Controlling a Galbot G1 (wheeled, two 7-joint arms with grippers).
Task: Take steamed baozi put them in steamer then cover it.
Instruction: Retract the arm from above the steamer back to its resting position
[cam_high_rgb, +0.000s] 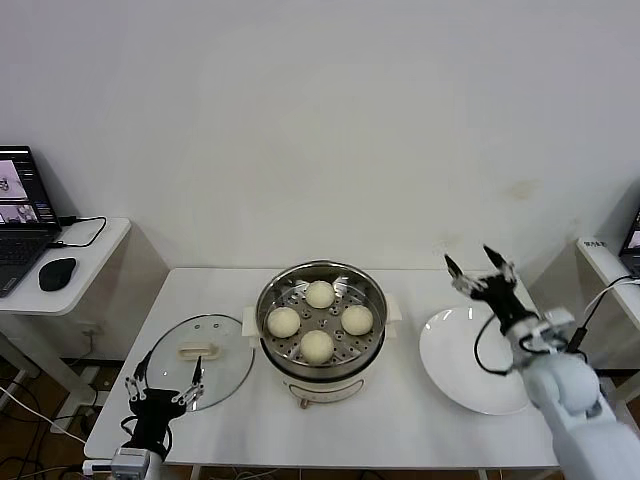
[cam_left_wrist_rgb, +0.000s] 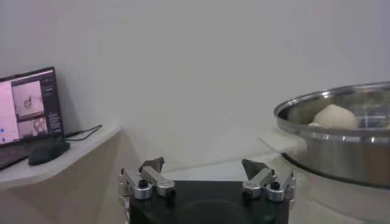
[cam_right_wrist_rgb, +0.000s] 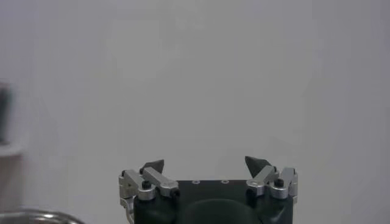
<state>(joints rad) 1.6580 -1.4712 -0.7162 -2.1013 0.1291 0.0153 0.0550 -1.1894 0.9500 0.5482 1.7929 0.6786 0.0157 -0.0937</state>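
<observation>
The steamer (cam_high_rgb: 372, 318) stands at the table's middle with several cream-white baozi (cam_high_rgb: 317, 345) on its perforated tray. In the left wrist view the steamer (cam_left_wrist_rgb: 341, 146) shows at the side with one baozi (cam_left_wrist_rgb: 334, 117) over its rim. The glass lid (cam_high_rgb: 225, 372) with a cream handle lies flat on the table left of the steamer. My left gripper (cam_high_rgb: 164, 376) (cam_left_wrist_rgb: 204, 164) is open at the table's front left, over the lid's near edge. Above the white plate (cam_high_rgb: 455, 375) on the right, my right gripper (cam_high_rgb: 474, 259) (cam_right_wrist_rgb: 205, 162) is open and empty, pointing at the wall.
A side desk at the left carries a laptop (cam_high_rgb: 20, 215) and a black mouse (cam_high_rgb: 57, 272). Another desk edge (cam_high_rgb: 605, 262) with cables sits at the far right. The white wall stands close behind the table.
</observation>
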